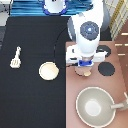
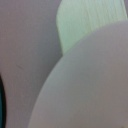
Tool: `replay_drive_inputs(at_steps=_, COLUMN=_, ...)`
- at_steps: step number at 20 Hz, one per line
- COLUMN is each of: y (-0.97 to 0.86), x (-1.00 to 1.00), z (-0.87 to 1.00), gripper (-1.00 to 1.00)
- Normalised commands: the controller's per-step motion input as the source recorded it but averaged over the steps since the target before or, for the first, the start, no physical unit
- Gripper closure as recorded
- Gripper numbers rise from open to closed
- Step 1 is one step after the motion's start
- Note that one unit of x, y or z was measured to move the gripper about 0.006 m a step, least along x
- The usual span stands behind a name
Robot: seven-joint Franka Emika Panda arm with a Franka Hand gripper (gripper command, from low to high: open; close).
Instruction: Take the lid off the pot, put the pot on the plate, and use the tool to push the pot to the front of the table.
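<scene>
Hovering low over the pinkish-brown stove panel (image 1: 95,80) at the exterior view's right, the gripper (image 1: 85,66) sits directly above the pot (image 1: 84,70); only a sliver of pinkish-tan shows beneath the white arm (image 1: 87,32), so the lid itself is hidden and I cannot tell if it is on or off. Gripper state: cannot tell. Wrist view is filled by a pale rounded surface (image 2: 85,85) at close range. The plate (image 1: 49,71) lies on the black tabletop (image 1: 30,100), just to the exterior view's left of the stove edge, near the gripper but apart from it. The tool (image 1: 16,57) lies farther left, well apart. A black burner (image 1: 107,69) shows right of the gripper; the grey pan (image 1: 94,106) sits toward the bottom.
</scene>
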Motion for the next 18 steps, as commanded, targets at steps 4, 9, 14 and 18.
replay_drive_inputs(at_steps=4, y=0.04, x=-0.04, z=-0.06, gripper=1.00)
replay_drive_inputs(at_steps=9, y=0.14, x=-0.22, z=0.84, gripper=1.00)
replay_drive_inputs(at_steps=14, y=0.05, x=-0.73, z=0.97, gripper=1.00)
replay_drive_inputs(at_steps=18, y=0.00, x=-0.94, z=0.76, gripper=1.00)
